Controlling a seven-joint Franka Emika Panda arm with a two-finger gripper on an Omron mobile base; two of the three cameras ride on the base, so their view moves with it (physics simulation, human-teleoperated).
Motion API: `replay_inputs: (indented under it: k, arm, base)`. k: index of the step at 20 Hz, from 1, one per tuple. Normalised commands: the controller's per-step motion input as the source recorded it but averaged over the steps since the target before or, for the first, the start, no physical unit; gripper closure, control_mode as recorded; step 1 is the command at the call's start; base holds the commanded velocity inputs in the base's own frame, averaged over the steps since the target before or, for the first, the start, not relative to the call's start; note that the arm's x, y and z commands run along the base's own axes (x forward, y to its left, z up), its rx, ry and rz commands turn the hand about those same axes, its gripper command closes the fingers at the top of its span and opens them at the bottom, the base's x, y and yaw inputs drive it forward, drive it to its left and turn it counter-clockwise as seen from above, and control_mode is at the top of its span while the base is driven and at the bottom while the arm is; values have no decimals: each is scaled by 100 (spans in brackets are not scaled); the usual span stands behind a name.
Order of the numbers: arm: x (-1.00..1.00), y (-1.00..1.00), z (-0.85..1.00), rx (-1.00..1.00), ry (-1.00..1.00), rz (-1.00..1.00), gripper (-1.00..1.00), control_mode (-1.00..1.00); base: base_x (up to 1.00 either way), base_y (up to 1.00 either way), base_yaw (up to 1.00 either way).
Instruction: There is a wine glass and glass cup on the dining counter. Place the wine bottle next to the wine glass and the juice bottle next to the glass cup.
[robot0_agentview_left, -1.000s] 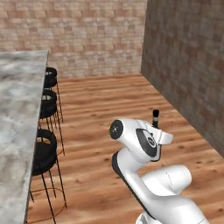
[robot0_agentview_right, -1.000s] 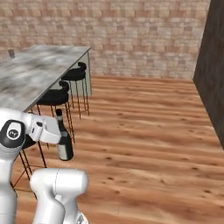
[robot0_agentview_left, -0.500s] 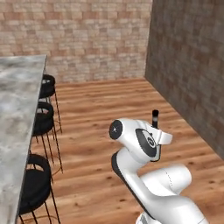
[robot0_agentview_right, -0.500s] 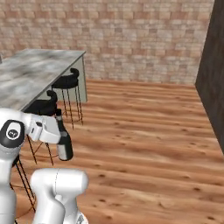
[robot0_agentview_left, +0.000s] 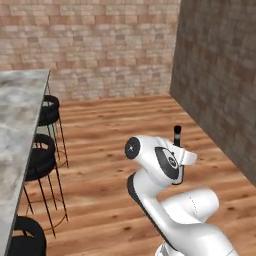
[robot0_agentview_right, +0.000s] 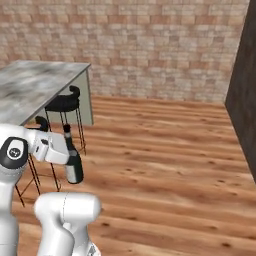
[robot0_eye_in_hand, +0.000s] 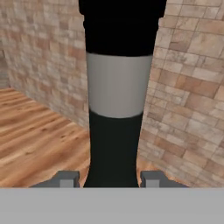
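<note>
Right base view: end effector (robot0_agentview_right: 64, 156) clamped on upright wine bottle (robot0_agentview_right: 73, 159), carried above wooden floor (robot0_agentview_right: 165, 150). Near black stools (robot0_agentview_right: 62, 102), alongside the long side of the marble desk (robot0_agentview_right: 35, 85). Hand view: fingertips (robot0_eye_in_hand: 65, 178) pressed against both sides of the bottle.

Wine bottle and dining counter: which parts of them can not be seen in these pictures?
- Wine bottle: in the left base view the arm covers all but its cap; in the hand view the top edge cuts it off.
- Dining counter: the frame edge cuts it off in both base views.

Brick walls (robot0_agentview_left: 100, 45); wooden plank floor (robot0_agentview_right: 165, 150); black stools (robot0_agentview_left: 42, 160) alongside.
</note>
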Motion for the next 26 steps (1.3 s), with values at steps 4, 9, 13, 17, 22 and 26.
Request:
replay_inputs:
  k: [4,9,13,17,22,26]
  arm:
    - [0,0,0,0,0,0,100,100]
    - [0,0,0,0,0,0,100,100]
    - [0,0,0,0,0,0,100,100]
    - [0,0,0,0,0,0,100,100]
    - [0,0,0,0,0,0,100,100]
    - [0,0,0,0,0,0,100,100]
  base:
    - [78,-31,5]
    - [78,-31,5]
    - [78,-31,5]
    - [78,-31,6]
    - [77,-30,6]
    - [76,-30,7]
